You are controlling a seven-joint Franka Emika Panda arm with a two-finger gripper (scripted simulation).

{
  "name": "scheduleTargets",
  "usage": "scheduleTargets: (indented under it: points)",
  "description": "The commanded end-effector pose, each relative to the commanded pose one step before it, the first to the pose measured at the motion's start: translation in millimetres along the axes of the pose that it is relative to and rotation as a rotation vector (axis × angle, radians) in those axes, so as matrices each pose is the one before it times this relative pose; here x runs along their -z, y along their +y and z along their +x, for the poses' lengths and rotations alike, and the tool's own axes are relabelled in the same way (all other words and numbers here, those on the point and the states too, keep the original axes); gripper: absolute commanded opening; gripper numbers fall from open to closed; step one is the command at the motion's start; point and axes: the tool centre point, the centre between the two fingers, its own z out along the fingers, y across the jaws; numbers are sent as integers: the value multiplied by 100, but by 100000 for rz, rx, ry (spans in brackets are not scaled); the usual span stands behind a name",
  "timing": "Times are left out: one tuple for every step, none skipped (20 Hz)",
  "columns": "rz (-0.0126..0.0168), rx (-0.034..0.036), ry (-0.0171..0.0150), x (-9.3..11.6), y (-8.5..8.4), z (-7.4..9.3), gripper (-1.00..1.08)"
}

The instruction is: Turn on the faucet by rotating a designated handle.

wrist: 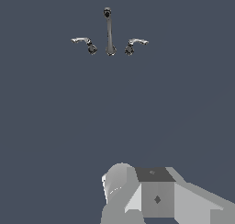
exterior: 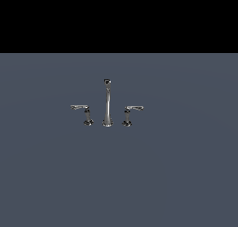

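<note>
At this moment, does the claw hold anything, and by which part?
Nothing is held. The faucet with its designated handle stands alone in the exterior view, nothing touching it; the claw itself is not visible.

Only the grey hand (wrist: 158, 198) body shows; fingers out of view.

I am looking at a made-up computer place, not a real room: a flat gray floor (exterior: 119, 184), black behind it, and only a little shiny faucet (exterior: 107, 105) standing there.

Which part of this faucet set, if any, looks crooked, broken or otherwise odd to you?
Nothing stands out. The spout stands upright between two mirrored levers, the designated handle and its twin, on a plain grey surface.
</note>
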Motion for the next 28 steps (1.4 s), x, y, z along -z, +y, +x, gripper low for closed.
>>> scheduleTargets:
  points:
    - [0,0,0,0,1,0,-100]
    - [-1,-69,2,-14,-6,10,-100]
    - [3,-169,3,-44,-26,33,-100]
    - [5,-301,5,-73,-38,55,-100]
    - [7,-414,7,-102,-56,77,-100]
    - [9,-539,9,-131,-70,99,-100]
    - [10,-659,11,-161,-85,121,-100]
    - [12,-775,12,-190,-102,144,-100]
    - [14,-900,14,-220,-117,166,-100]
    - [16,-1022,16,-250,-133,189,-100]
    - [18,-1143,18,-280,-149,212,-100]
    - [20,-1265,20,-310,-165,235,-100]
    - [22,-1389,23,-340,-181,258,-100]
    - [24,-1514,25,-371,-198,282,-100]
    - [26,-1639,27,-402,-214,306,-100]
    - [29,-1767,29,-433,-230,330,-100]
    - [31,-1893,31,-464,-248,355,-100]
    - [33,-2022,33,-496,-264,380,-100]
    - [36,-2145,36,-527,-281,404,-100]
    - [38,-2258,38,-555,-296,426,-100]
    - [40,-2360,39,-580,-310,447,-100]
    - [42,-2438,41,-599,-320,463,-100]
    - [43,-2454,41,-604,-323,467,-100]
    - [44,-2461,41,-606,-325,469,-100]
    - [44,-2466,41,-607,-326,471,-100]
    - [45,-2471,41,-609,-327,473,-100]
    - [46,-2474,41,-610,-328,475,-100]
    - [46,-2477,41,-610,-329,477,-100]
